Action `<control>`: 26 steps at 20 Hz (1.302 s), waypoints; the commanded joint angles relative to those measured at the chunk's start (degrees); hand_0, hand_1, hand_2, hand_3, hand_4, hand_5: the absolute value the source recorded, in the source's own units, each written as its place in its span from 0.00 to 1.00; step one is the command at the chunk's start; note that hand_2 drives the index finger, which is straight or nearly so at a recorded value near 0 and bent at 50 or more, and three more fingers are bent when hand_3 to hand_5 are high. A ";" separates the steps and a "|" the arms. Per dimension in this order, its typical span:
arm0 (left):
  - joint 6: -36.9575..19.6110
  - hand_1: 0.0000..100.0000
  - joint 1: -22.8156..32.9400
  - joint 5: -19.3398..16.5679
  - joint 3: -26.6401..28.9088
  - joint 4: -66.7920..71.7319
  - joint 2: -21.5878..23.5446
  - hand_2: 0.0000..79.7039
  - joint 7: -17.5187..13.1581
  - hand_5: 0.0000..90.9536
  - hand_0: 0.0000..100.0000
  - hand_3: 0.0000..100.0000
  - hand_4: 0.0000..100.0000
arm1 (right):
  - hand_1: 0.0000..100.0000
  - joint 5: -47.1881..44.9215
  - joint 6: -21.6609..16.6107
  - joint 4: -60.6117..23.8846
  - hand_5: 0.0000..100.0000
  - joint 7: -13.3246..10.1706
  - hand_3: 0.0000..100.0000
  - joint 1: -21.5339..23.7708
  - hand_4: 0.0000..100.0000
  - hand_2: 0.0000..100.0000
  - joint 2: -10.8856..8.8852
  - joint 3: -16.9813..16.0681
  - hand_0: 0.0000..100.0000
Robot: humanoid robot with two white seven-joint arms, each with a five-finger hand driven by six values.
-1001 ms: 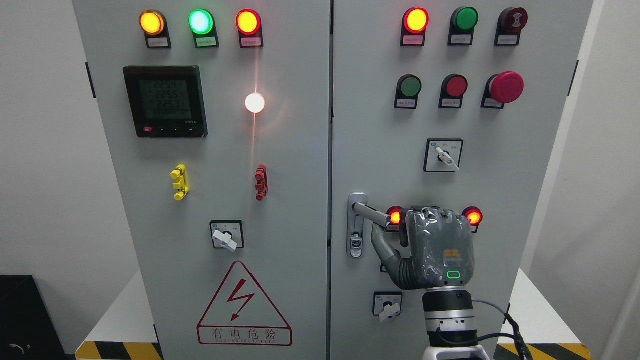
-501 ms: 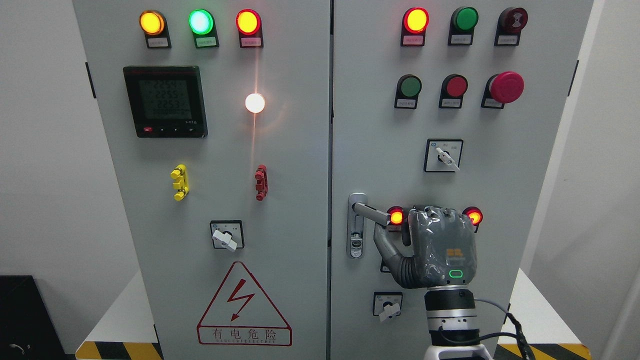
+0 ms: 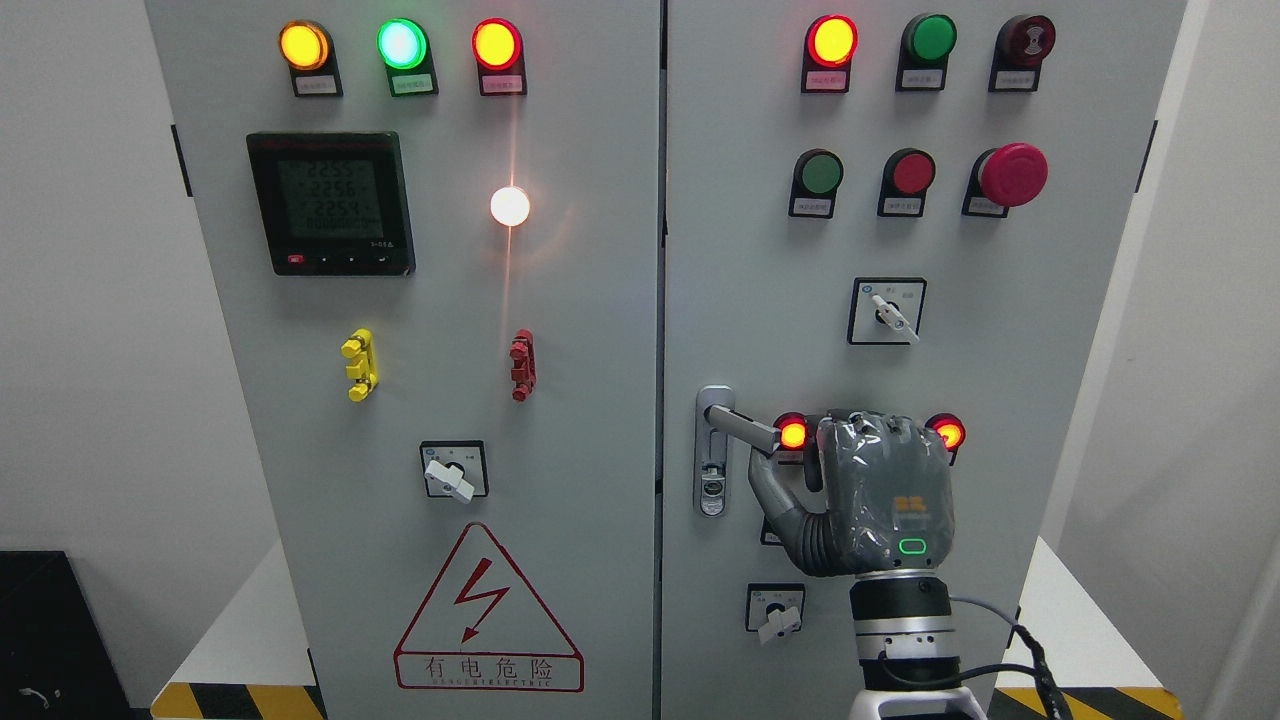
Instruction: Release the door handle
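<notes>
from the head camera, the grey robotic right hand is sitting just right of the silver lever door handle on the grey cabinet's right door, thumb underneath; whether its fingers are clamping it, i cannot tell.

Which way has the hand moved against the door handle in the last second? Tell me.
Hardly at all. The right hand has stayed at the handle; its thumb still sits under the lever's tip.
</notes>
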 commanded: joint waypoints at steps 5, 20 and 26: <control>-0.01 0.56 0.53 -0.02 0.00 0.07 -0.01 0.00 0.01 0.00 0.12 0.00 0.00 | 0.37 -0.09 0.03 -0.11 1.00 -0.12 1.00 0.61 1.00 0.94 -0.05 0.10 0.53; -0.01 0.56 0.53 -0.02 0.00 -0.02 -0.01 0.00 0.01 0.00 0.12 0.00 0.00 | 0.33 -0.18 -1.55 -3.79 1.00 -0.29 1.00 4.83 0.98 0.90 -0.14 0.10 0.49; -0.01 0.56 0.53 -0.02 0.00 -0.02 0.08 0.00 0.01 0.00 0.12 0.00 0.00 | 0.31 -0.27 -3.58 -6.52 0.97 -1.35 1.00 8.96 0.95 0.81 -0.23 -0.16 0.46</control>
